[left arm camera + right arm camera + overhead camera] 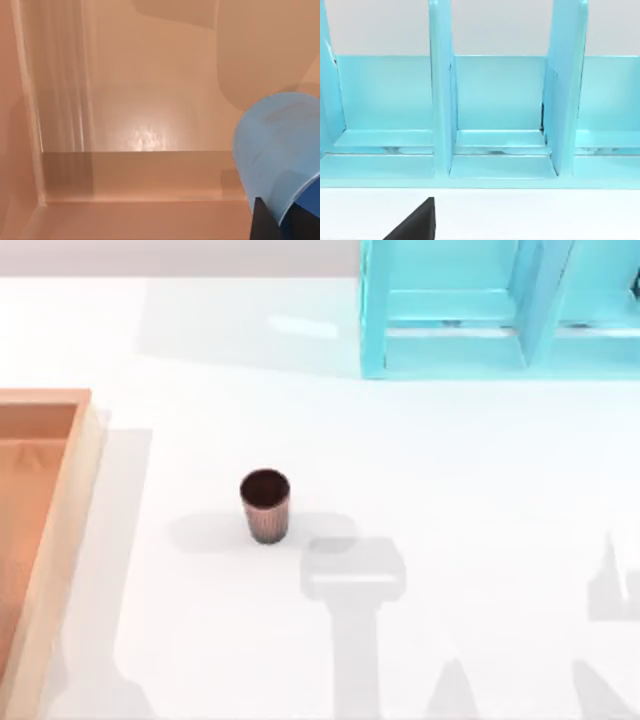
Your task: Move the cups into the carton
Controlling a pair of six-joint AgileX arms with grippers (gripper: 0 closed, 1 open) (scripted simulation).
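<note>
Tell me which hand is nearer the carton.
Left. The left hand carries the blue cup right over the carton's orange-brown inside. The right hand faces the turquoise shelf frame, across the table from the carton.

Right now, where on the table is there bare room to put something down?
The widest bare patch of the table runs from the ribbed brown cup rightward, below the turquoise shelf frame. A narrower strip lies between that cup and the carton at the left edge. Inside the carton, the blue cup hangs over its orange floor.
</note>
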